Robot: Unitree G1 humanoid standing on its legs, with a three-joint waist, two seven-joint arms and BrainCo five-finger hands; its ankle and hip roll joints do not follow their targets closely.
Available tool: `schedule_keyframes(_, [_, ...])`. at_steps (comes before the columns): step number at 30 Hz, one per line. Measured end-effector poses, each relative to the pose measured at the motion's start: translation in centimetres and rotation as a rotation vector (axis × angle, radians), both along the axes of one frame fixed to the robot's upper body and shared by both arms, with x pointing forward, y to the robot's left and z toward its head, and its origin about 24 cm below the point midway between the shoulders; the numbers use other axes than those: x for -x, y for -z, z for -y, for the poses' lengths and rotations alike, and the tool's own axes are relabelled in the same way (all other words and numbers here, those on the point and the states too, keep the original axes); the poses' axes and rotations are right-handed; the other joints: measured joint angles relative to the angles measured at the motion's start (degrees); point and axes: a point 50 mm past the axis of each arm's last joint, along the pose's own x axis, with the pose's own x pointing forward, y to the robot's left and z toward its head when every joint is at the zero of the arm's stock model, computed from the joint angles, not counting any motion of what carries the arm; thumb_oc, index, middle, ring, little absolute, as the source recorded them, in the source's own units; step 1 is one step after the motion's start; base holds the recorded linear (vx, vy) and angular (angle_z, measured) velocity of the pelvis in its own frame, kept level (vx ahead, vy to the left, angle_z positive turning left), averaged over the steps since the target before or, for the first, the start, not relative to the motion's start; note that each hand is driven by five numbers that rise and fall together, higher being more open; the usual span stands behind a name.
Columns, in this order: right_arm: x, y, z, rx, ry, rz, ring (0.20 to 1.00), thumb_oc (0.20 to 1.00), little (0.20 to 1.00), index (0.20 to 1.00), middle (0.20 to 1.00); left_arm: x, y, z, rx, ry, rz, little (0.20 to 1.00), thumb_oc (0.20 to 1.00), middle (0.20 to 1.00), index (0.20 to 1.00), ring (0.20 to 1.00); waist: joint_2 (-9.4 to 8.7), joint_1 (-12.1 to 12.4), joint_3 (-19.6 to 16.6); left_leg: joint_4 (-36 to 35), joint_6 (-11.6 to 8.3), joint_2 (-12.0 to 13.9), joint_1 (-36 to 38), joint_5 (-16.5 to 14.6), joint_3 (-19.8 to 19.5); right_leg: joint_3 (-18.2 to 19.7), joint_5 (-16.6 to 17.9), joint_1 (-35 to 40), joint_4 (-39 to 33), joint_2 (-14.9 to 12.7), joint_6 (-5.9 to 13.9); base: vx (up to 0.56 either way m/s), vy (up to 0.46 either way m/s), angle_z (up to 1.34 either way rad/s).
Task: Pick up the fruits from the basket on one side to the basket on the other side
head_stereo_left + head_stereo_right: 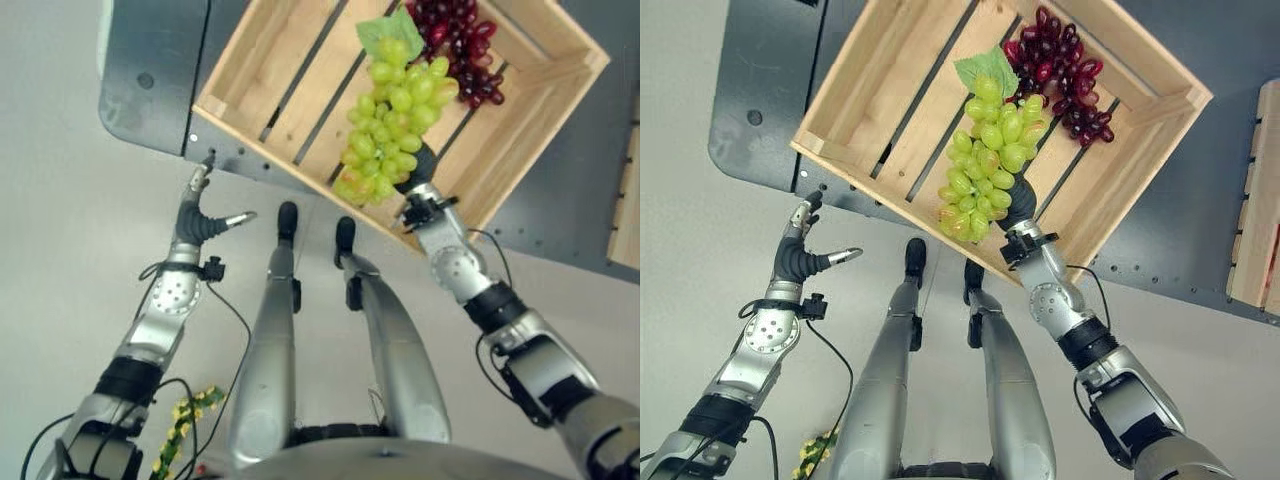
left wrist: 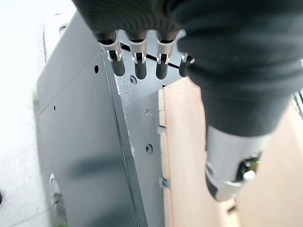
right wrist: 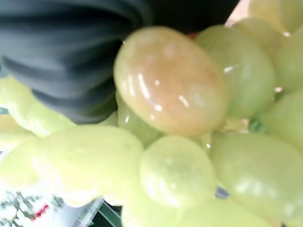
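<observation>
Right hand point(image 1: 1023, 214) under green grapes point(image 1: 990, 150) at crate point(image 1: 890, 90) edge, six o'clock — grip hidden, cannot tell. Left hand point(image 1: 200, 215) relaxed, idle. Best lifted slowly — bunch kept clear of red grapes point(image 1: 1065, 70).

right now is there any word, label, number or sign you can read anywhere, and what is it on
None can be read.
Wooden crate: bare slats, no print or label.
Green grapes and red grapes: no sticker or tag.
Grey platform: only holes, no markings.
Right wrist view, small red and dark marks in a corner below the grapes: too blurred to read.
</observation>
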Motion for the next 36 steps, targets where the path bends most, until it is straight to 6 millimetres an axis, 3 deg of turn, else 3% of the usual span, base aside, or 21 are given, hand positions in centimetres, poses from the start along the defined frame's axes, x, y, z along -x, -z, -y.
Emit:
schedule_keyframes(6, [1.0, 0.1, 1.7, -0.013, 0.031, 0.015, 0.2, 0.2, 0.2, 0.2, 0.2, 1.1, 1.1, -0.9, -0.04, 0.028, -0.075, 1.0, 1.0, 1.0, 1.0, 1.0, 0.13, 0.0, 0.1, -1.8, 0.35, -0.2, 6.3, 0.3, -0.6, -1.1, -0.7, 6.5, -1.1, -0.5, 0.45, 0.03, 0.001, 0.11])
schedule_keyframes(19, [2.3, 3.7, 3.7, 0.008, 0.081, -0.12, 0.2, 0.2, 0.2, 0.2, 0.2, 1.7, 2.3, -1.0, -0.036, 0.09, -0.17, 1.0, 1.0, 1.0, 1.0, 1.0, 0.35, 1.6, 0.6, -4.6, 0.59, -0.2, 20.1, -0.5, -1.5, -2.1, -1.0, 21.9, -6.1, -0.4, 0.6, 0.02, 0.01, 0.06])
schedule_keyframes(28, [2.8, 1.4, 4.2, -0.014, 0.065, -0.022, 0.2, 0.2, 0.2, 0.2, 0.2, 1.7, 1.4, -1.2, -0.01, 0.117, -0.153, 1.0, 1.0, 1.0, 1.0, 1.0, 0.24, 1.5, 0.5, -4.8, 0.88, -0.2, 21.9, -0.7, -1.9, -2.5, -1.1, 23.9, -6.4, -0.5, 0.81, 0.03, 0.011, 0.02])
schedule_keyframes(36, [2.9, 0.5, 6.7, 0.032, 0.147, 0.018, 0.2, 0.2, 0.2, 0.2, 0.2, 2.3, -1.5, -0.3, 0.093, 0.286, -0.093, 1.0, 1.0, 1.0, 1.0, 1.0, 0.12, 1.5, 0.1, -4.7, 0.85, -0.4, 23.9, -0.9, -2.8, -2.8, -1.5, 26.3, -6.5, -0.5, 0.86, 0.01, 0.005, 0.05])
